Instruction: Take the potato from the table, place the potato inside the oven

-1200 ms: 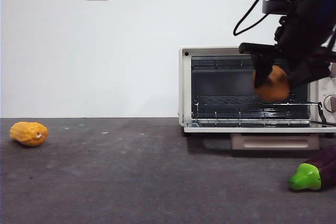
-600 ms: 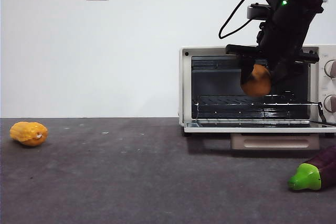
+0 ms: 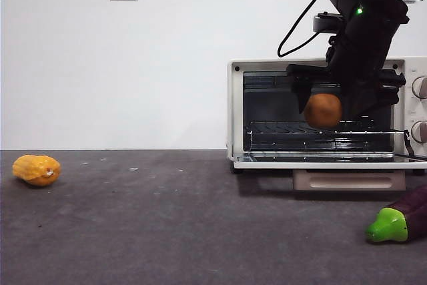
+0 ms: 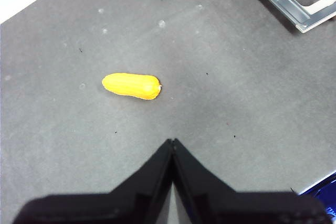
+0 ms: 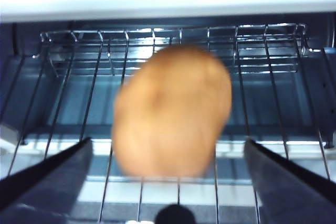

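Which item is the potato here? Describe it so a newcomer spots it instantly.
Find the cream-white toaster oven at the right, its door open. Above its wire rack, inside the spread right hand, is the potato: round, matte brown-orange, unlike the yellow corn and purple eggplant on the table.

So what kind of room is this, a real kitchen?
Probably a robot test bench made to look like a kitchen: a toaster oven on a bare grey table, toy-like corn and eggplant, and a plain white wall.
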